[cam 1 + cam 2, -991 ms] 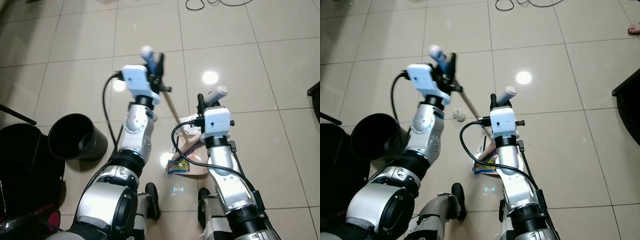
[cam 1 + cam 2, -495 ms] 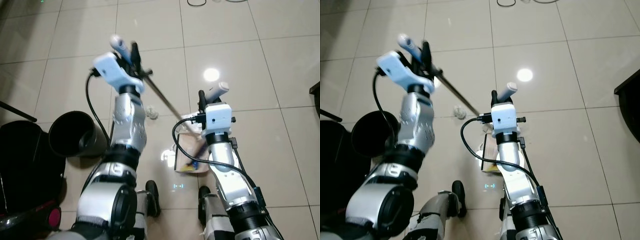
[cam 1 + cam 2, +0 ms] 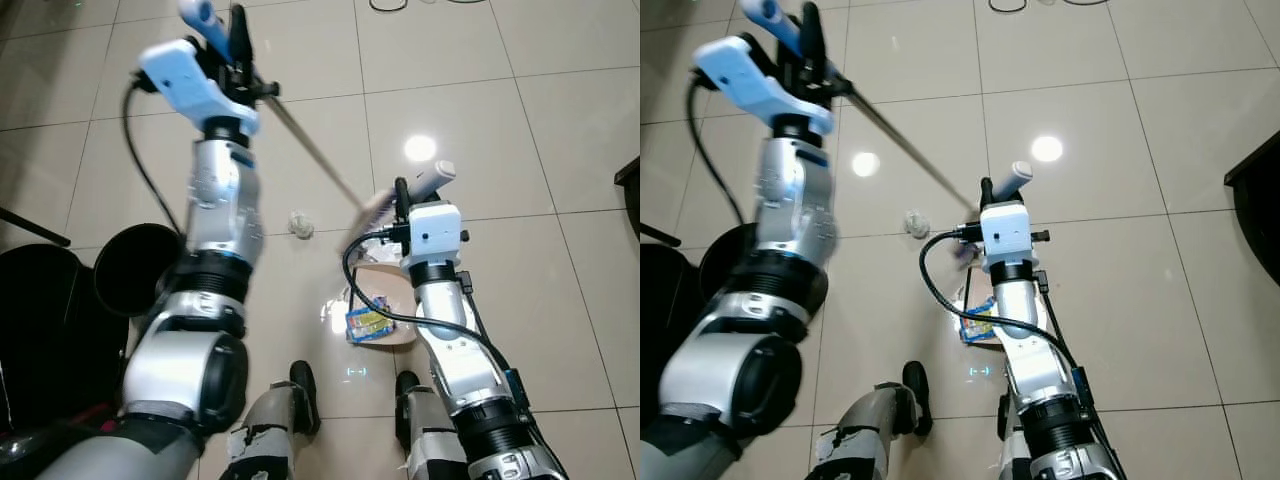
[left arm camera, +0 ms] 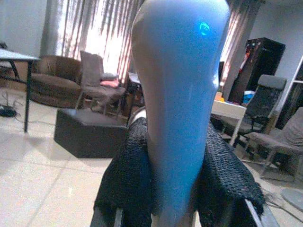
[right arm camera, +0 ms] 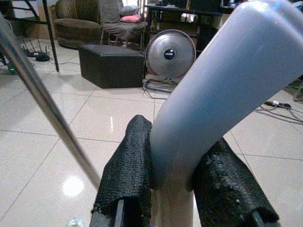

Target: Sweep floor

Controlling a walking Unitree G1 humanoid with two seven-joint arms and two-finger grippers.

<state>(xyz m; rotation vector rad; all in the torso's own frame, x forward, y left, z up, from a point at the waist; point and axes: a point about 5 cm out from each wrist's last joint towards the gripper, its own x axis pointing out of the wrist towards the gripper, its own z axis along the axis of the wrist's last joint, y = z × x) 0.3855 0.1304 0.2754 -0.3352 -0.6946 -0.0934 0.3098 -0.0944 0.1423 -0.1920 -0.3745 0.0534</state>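
Observation:
My left gripper (image 3: 222, 32) is raised high at the far left, shut on the blue-grey grip (image 4: 177, 94) of a broom. The broom's metal pole (image 3: 315, 150) slants down to the brush head (image 3: 378, 208), which sits at the far edge of the dustpan (image 3: 390, 290). My right gripper (image 3: 415, 195) is shut on the dustpan's grey handle (image 5: 213, 94), just in front of my feet. A blue and yellow wrapper (image 3: 367, 322) lies in the pan. A crumpled paper ball (image 3: 300, 223) lies on the tiles left of the pan.
A round black bin (image 3: 135, 268) stands on the floor to my left, with a larger black object (image 3: 40, 310) beside it. Cables (image 3: 400, 5) lie on the tiles far ahead. A dark furniture edge (image 3: 630, 180) juts in at the right.
My left arm has swung up and to the left, pulling the brush head out of the pan to its far edge. The paper ball has stayed in sight. The right arm has held still.

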